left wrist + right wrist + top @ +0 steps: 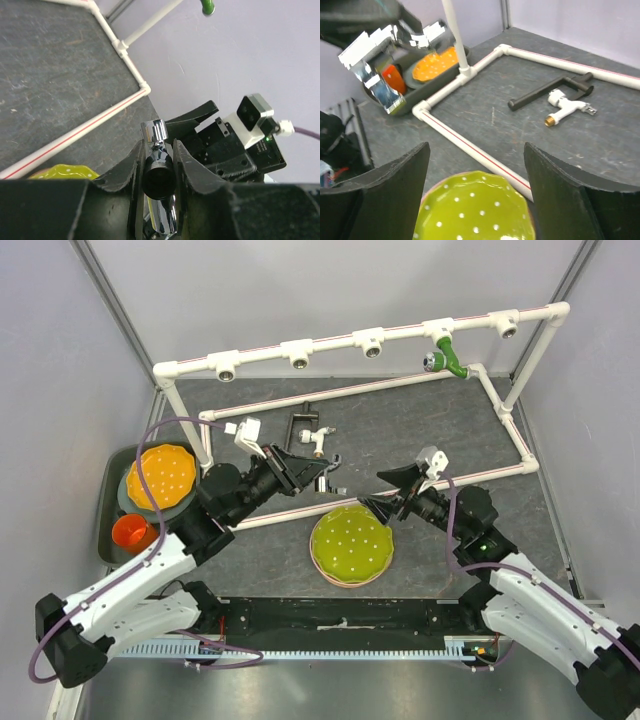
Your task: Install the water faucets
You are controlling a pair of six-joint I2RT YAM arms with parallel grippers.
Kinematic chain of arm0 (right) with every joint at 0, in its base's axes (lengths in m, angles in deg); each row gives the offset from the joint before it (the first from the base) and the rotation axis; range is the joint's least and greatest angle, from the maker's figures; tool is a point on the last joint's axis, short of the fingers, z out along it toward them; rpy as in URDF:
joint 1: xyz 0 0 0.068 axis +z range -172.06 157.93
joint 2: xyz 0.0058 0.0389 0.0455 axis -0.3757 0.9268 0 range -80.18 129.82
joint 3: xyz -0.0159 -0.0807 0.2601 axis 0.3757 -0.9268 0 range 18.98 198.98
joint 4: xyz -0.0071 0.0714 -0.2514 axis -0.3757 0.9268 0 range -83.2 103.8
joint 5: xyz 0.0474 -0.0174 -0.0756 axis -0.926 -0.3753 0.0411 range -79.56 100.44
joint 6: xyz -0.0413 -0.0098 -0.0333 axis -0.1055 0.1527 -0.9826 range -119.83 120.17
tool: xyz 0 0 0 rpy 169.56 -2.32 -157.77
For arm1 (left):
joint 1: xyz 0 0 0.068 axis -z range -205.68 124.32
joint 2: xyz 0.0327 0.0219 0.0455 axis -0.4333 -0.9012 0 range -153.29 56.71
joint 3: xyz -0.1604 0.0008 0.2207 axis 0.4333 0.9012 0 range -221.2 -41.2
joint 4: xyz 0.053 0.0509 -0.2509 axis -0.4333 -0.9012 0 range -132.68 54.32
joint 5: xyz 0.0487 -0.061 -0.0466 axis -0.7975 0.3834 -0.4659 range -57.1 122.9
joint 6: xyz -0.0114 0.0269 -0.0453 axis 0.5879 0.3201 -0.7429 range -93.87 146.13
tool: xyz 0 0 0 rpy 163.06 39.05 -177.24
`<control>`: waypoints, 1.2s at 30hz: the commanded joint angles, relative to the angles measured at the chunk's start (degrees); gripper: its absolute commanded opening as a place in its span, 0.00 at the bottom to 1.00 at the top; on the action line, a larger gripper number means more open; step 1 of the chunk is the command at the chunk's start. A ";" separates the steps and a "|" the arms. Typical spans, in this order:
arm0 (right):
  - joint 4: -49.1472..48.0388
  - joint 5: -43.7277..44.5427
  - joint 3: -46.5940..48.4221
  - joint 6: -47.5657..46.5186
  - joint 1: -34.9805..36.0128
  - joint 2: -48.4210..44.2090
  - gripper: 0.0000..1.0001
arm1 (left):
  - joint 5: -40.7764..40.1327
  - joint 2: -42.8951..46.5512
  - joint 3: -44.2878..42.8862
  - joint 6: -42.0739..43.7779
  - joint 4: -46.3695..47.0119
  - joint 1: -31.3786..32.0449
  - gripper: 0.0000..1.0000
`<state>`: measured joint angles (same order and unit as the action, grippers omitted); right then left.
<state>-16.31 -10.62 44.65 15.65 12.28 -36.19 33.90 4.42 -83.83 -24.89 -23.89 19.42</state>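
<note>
Two loose faucets, one silver and one white.
Left pincer clamped on the single silver faucet over mid-tabletop. Right pincer at its 3 o'clock, fingers apart, empty. The single white faucet lies at the silver one's 12 o'clock, beside one black L-bar. Pipe frame: five tee sockets, one green tap.

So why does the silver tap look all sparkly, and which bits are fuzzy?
Left wrist view: the silver faucet throws bright white glints off its polished metal, and the left gripper is soft nearest the lens. Right wrist view: the top-left corner is smeared, with glaring shiny patches. Top external view: evenly lit and sharp.
</note>
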 commanded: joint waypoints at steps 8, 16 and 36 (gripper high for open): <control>0.52 8.99 1.39 -29.97 12.22 -1.54 0.98 | -3.81 2.37 -7.11 6.47 -13.98 -0.98 0.02; -6.92 36.76 3.86 -54.02 33.55 6.63 0.98 | -2.14 1.05 -8.17 5.23 -16.89 -1.68 0.02; -49.20 54.37 3.69 -75.85 42.64 33.61 0.82 | 5.07 0.61 -6.67 4.79 -16.80 -1.95 0.02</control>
<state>-54.65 40.96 46.46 -55.71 54.45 -5.09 36.04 4.92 -89.14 -20.72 -43.30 17.76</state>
